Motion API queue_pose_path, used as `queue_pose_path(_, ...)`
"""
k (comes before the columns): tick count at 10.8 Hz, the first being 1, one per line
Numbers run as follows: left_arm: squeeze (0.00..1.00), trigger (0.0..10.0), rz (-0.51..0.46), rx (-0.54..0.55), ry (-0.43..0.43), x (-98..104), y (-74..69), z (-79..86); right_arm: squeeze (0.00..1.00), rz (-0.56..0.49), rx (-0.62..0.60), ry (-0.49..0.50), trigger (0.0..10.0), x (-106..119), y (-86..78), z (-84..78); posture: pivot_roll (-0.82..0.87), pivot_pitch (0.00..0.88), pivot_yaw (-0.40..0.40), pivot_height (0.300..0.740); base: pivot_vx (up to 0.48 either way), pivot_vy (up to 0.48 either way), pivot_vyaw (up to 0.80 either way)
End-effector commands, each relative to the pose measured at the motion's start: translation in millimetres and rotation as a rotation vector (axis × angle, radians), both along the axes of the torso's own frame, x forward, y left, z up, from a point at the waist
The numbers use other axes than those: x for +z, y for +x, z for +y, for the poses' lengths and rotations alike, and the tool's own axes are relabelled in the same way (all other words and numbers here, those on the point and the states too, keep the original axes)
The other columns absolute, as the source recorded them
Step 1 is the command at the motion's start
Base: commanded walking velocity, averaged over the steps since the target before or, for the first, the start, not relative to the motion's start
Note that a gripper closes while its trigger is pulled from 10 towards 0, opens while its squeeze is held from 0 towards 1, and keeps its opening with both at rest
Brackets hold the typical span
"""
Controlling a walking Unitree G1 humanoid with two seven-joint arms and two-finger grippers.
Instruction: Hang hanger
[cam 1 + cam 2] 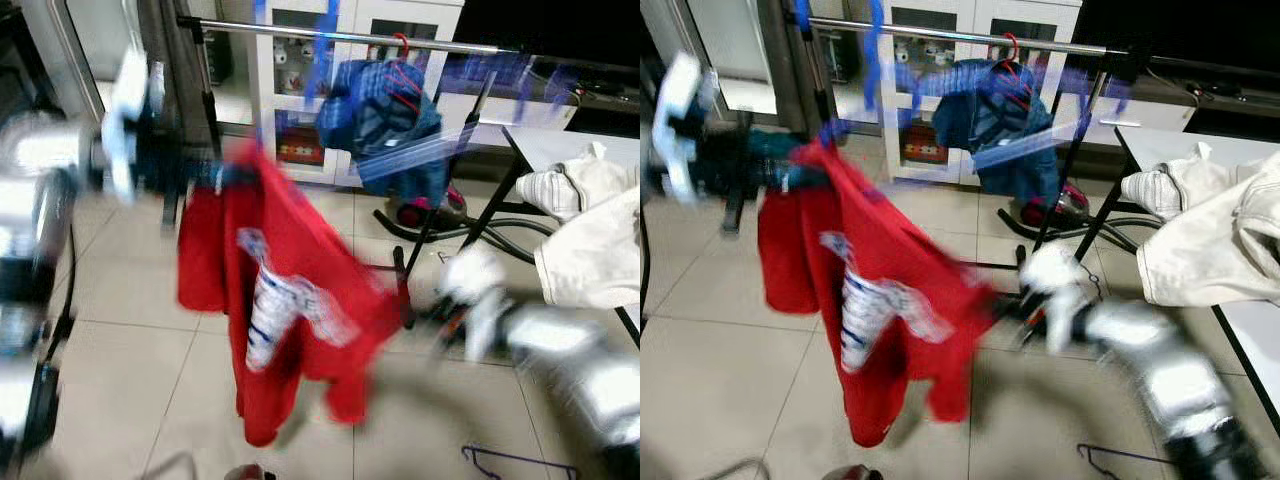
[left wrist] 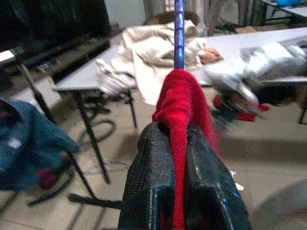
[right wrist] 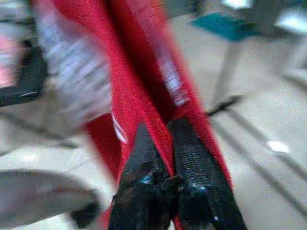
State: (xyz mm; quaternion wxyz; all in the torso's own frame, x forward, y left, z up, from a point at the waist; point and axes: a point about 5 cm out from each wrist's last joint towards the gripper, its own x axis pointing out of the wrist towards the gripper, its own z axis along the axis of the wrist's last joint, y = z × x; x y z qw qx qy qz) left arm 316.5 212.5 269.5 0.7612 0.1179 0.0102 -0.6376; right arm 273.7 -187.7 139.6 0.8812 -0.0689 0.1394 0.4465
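Left wrist view: red shirt and blue hanger are clamped by left gripper.
Right gripper: closed on shirt at 4 o'clock.

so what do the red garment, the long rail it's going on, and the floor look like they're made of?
Red garment with white print: soft knit fabric, probably cotton jersey; it drapes and bunches between the left gripper fingers, with a ribbed weave visible there. The right gripper pinches it too.
Long silver rail: likely metal, shiny with bright highlights.
Pale floor: glossy tile, judging by grout lines and reflections.
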Motion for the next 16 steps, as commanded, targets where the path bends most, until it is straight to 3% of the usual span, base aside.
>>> queue_pose_path(1, 0.00, 0.0, -0.041, 0.008, -0.004, 6.4, -5.3, 1.1, 0.00, -0.071, -0.120, -0.026, 0.0, 12.4, 10.5, -21.3, -0.02, 0.000, -0.029, 0.740, 0.000, 0.000, 0.00)
queue_pose_path(3, 0.00, 0.0, -0.003, 0.026, 0.010, -9.9, -15.3, 4.8, 0.00, -0.135, -0.218, -0.034, 0.0, 25.9, 21.8, -39.2, -0.02, 0.000, -0.037, 0.740, 0.000, 0.000, 0.00)
queue_pose_path(6, 0.00, 0.0, 0.045, 0.095, 0.139, -39.8, -36.1, 21.4, 0.00, -0.232, -0.320, -0.065, 0.0, 44.4, 37.5, -68.5, -0.02, 0.000, -0.053, 0.740, 0.000, 0.000, 0.00)
queue_pose_path(10, 0.00, 0.0, 0.109, 0.127, 0.214, -57.8, -57.9, 32.0, 0.00, -0.287, -0.401, -0.121, 0.0, 57.0, 46.1, -95.4, -0.02, 0.000, -0.054, 0.740, 0.000, 0.000, 0.00)
queue_pose_path(11, 0.00, 0.0, 0.141, 0.128, 0.278, -70.4, -63.3, 37.1, 0.00, -0.318, -0.404, -0.129, 0.0, 63.9, 49.7, -96.6, -0.02, 0.000, -0.054, 0.740, 0.000, 0.000, 0.00)
queue_pose_path(13, 0.00, 0.0, 0.141, 0.125, 0.294, -78.1, -64.8, 36.7, 0.00, -0.346, -0.389, -0.144, 0.0, 70.8, 53.0, -96.3, -0.02, 0.000, -0.060, 0.740, 0.000, 0.000, 0.00)
queue_pose_path(15, 0.00, 0.0, 0.057, 0.208, 0.328, -80.2, -52.1, 36.7, 0.00, -0.369, -0.196, -0.153, 0.0, 77.3, 45.2, -73.7, -0.02, 0.000, -0.066, 0.740, 0.000, 0.000, 0.00)
queue_pose_path(16, 0.00, 0.0, 0.023, 0.235, 0.319, -76.3, -46.6, 36.5, 0.00, -0.336, -0.115, -0.203, 0.0, 70.7, 36.5, -66.1, -0.02, 0.000, -0.066, 0.740, 0.000, 0.000, 0.00)
